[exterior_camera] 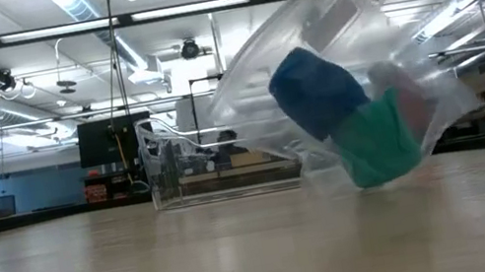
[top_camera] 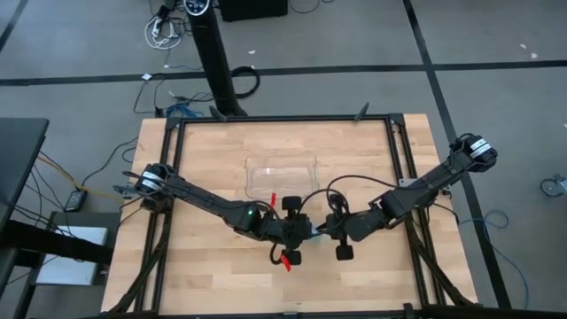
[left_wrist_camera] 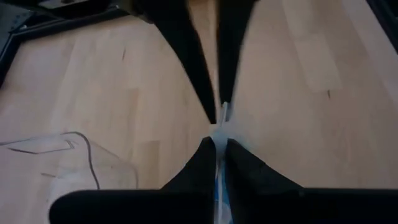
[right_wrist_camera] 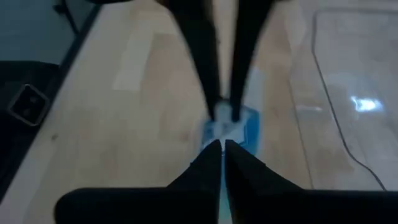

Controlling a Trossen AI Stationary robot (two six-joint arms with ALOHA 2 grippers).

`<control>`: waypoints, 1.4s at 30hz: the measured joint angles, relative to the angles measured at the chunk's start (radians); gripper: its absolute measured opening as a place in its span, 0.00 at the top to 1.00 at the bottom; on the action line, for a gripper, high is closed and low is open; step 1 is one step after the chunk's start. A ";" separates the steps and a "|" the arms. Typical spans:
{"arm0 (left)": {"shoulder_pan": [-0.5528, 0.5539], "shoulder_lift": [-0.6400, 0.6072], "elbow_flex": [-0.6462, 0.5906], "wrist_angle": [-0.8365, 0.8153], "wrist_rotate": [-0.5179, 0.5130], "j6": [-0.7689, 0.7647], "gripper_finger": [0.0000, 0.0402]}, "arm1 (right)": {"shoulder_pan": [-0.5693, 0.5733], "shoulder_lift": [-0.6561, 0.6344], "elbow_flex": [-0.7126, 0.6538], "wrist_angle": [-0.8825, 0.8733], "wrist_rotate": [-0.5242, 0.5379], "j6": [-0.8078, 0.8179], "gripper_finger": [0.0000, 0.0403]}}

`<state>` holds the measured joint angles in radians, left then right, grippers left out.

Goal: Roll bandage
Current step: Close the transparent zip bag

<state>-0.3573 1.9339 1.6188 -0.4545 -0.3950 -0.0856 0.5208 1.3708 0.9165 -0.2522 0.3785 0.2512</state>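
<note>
Pinching crinkly clear bag [exterior_camera: 351, 67], both pincers clamped, soft blue bandage [exterior_camera: 317, 91] roll inside

Even overhead ceiling strip lighting; soft shadows. Wrist views blur close to the fingers; glare on clear plastic.

We see the left gripper [top_camera: 299, 234] and the right gripper [top_camera: 324, 229] meeting tip to tip near the middle of the table [top_camera: 213, 283], toward its front. Between them hangs a plastic bag [exterior_camera: 354, 86], lifted and tilted, its lower end near the tabletop. Inside it the bandage [exterior_camera: 317, 91] sits above a soft green roll. Behind them a plastic tray [top_camera: 281, 175] rests on the table.
</note>
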 joint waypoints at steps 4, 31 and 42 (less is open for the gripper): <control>0.000 0.000 0.013 -0.003 0.008 0.001 0.94 | 0.026 0.000 0.000 0.044 0.041 -0.026 0.86; 0.000 0.000 0.017 0.028 -0.002 -0.004 0.94 | 0.027 -0.032 0.000 0.056 0.066 -0.001 0.76; -0.005 0.000 0.017 0.020 -0.024 0.027 0.96 | 0.026 -0.032 0.000 0.027 0.076 -0.003 1.00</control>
<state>-0.3618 1.9335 1.6363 -0.4347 -0.4195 -0.0583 0.5472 1.3392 0.9165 -0.2257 0.4545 0.2486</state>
